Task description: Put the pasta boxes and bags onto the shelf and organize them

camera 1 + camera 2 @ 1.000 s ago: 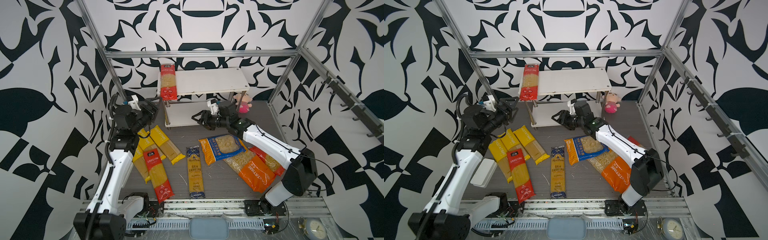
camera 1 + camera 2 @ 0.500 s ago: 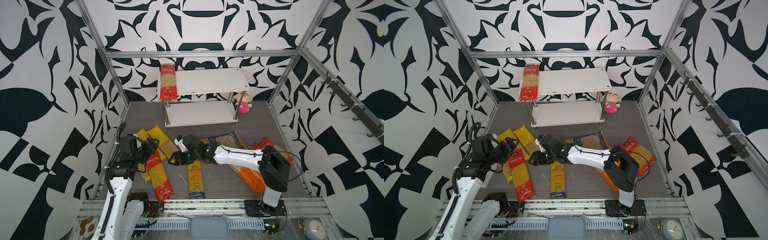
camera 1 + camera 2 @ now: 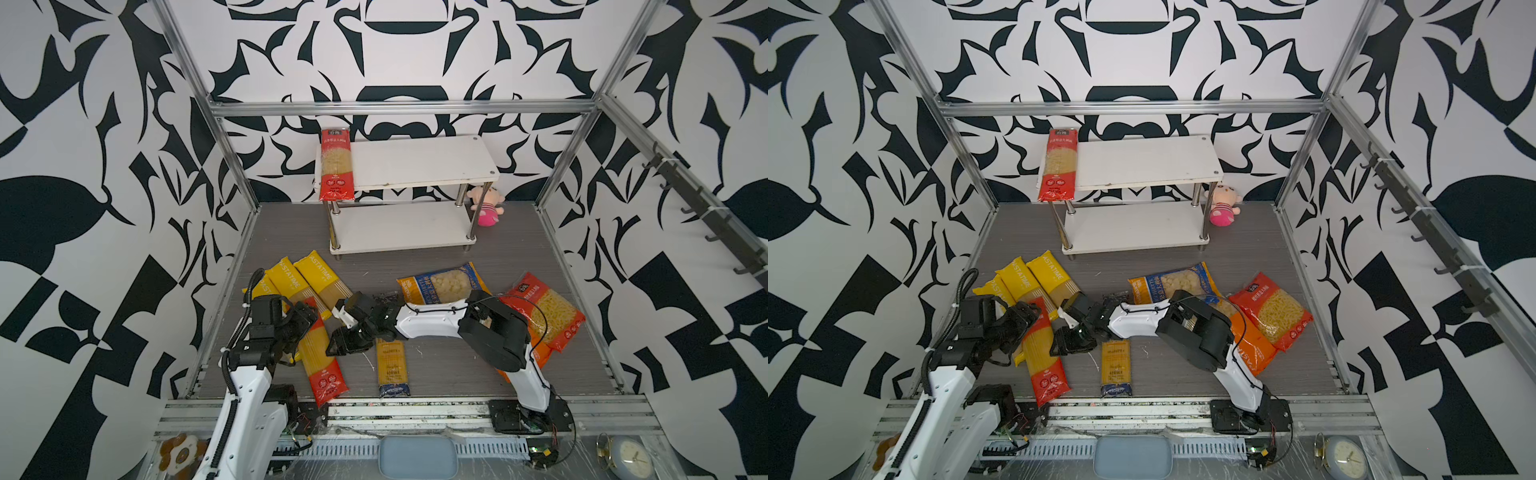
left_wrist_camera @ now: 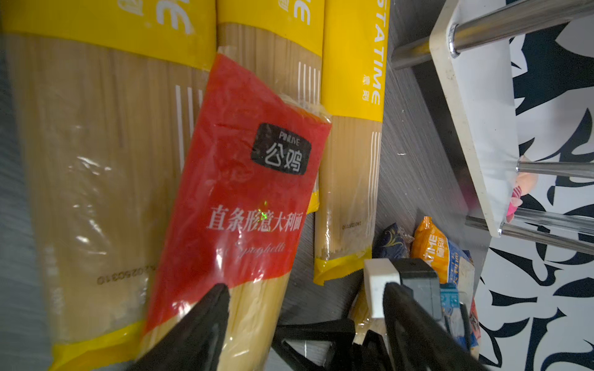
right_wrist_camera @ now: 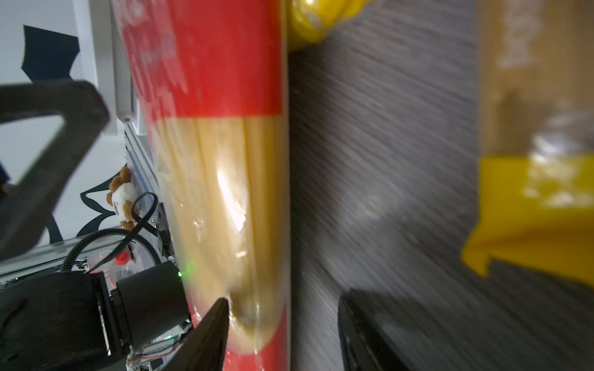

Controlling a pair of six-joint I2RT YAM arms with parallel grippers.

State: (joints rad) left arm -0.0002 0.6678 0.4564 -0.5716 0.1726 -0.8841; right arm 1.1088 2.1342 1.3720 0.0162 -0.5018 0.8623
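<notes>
While both arms bend low in both top views, left end effector [image 3: 305, 318] and right end effector [image 3: 345, 340] hang over red spaghetti pack [image 3: 322, 368] on counter [image 3: 436, 365], lower left. Shelf [image 3: 415, 162] upper middle, another red pack [image 3: 336, 166] on top board.
Left wrist: end effector released, one finger [image 4: 205, 321] over red spaghetti pack.
Right wrist: end effector released, red spaghetti pack by one finger [image 5: 209, 334].

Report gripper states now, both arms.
Left gripper: open, over the red spaghetti pack, not gripping it.
Right gripper: open at the same pack's edge, holding nothing.
</notes>
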